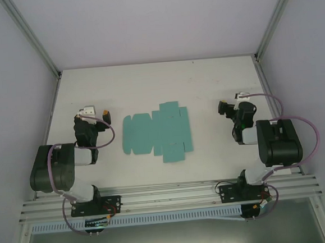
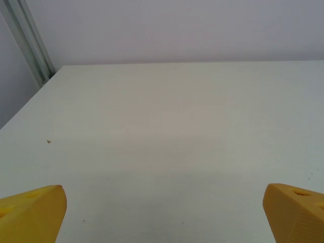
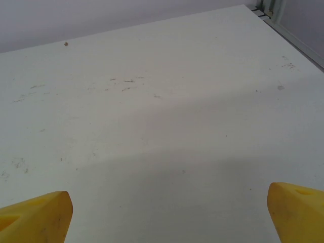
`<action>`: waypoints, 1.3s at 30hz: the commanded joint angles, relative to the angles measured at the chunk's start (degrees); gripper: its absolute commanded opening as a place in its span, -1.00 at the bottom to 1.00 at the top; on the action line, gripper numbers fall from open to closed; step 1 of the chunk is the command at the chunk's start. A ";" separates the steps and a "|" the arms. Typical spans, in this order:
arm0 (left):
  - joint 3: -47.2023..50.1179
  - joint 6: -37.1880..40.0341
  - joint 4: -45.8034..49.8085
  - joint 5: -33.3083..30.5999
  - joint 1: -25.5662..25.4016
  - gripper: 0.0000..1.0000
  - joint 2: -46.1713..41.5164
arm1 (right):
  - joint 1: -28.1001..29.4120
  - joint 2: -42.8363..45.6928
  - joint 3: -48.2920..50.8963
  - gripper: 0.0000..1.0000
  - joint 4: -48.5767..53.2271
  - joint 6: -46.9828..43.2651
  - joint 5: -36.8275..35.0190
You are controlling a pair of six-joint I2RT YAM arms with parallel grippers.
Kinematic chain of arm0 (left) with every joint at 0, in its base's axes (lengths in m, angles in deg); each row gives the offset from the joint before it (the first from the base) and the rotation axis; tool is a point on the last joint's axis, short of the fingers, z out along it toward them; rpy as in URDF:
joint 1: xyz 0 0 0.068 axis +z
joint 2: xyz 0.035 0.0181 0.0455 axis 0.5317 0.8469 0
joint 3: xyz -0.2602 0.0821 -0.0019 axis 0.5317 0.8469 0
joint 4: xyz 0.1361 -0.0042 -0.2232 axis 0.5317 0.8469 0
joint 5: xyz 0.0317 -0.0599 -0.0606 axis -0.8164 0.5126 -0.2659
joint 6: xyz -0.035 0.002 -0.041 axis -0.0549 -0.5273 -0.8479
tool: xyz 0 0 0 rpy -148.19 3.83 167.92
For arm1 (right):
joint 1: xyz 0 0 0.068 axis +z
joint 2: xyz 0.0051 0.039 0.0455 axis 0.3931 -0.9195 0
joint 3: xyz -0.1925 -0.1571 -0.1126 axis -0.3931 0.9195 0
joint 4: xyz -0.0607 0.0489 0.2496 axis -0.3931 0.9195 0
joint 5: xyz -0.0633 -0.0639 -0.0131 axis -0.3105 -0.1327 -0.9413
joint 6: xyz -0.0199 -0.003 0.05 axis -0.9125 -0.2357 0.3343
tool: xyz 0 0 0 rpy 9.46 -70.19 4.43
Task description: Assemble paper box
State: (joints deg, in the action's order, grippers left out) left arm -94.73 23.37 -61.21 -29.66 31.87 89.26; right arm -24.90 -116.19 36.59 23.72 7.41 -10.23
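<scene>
Overhead: paper box [image 1: 156,132] flat | wrist views: left jaws, right jaws wide apart

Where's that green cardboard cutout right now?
From the overhead camera, the paper box lies flat and unfolded on the table, between the left gripper and right gripper, touching neither.

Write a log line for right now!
paper box: flat sheet, untouched | left tool: open, empty | right tool: open, empty | folding: not started

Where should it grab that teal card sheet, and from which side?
Probably the rounded end flaps of the teal die-cut card sheet, coming low from the left: it lies flat on the white table, so only an outer edge offers purchase.
</scene>
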 commanded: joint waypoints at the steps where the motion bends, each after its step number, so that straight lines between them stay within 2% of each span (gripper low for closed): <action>1: 0.70 1.18 0.63 2.16 0.61 0.98 -1.41 | 0.56 2.00 0.77 0.98 0.81 1.41 -2.33; 26: 0.81 1.17 0.64 2.49 0.69 0.98 -1.65 | 0.46 2.12 0.73 0.98 0.85 1.44 -2.10; 29: -0.15 0.65 3.22 1.25 0.71 0.98 -3.13 | 0.45 2.89 0.43 0.98 2.13 1.40 -2.31; 33: -4.81 -0.39 19.21 0.76 0.69 0.98 -11.32 | 1.29 10.79 -1.30 0.98 11.69 0.55 -2.95; 35: -9.08 -5.51 32.03 2.77 0.69 0.98 -16.45 | 3.66 16.30 -4.53 0.96 22.05 0.65 -5.93; 39: -14.45 -19.09 47.32 12.89 0.70 0.98 -21.81 | 11.26 22.47 -16.18 0.95 48.54 6.09 -10.02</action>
State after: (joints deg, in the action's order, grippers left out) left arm -106.12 14.89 -29.84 -24.11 32.24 69.87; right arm -17.54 -97.06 27.13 52.50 9.62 -16.39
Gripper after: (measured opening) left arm 0.990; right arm 0.977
